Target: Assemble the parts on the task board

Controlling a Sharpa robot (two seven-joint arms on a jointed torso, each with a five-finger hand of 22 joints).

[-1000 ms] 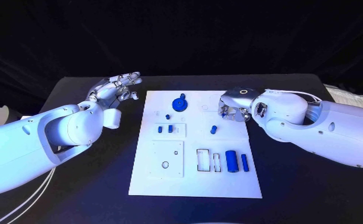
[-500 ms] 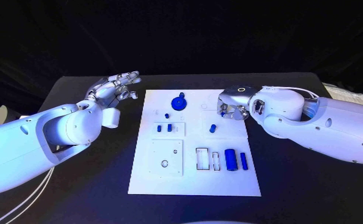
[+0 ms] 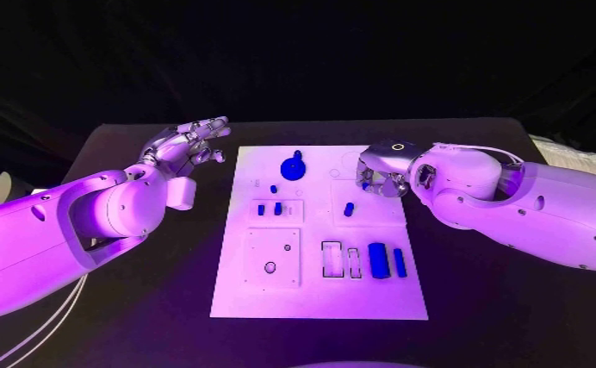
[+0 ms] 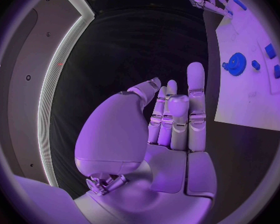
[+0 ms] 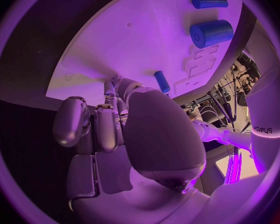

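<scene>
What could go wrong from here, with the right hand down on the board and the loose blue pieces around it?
The right hand sits at the board's far right edge with fingers curled; what they hold is hidden, so a slip might go unseen. The small blue peg lies loose just beside it and could be knocked. The left hand hovers open off the board, so nothing steadies the plate if it gets pushed.

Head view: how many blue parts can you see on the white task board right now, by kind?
Round blue gear: 1
Long blue cylinders: 2
Small blue pegs: 4
Total: 7
</scene>
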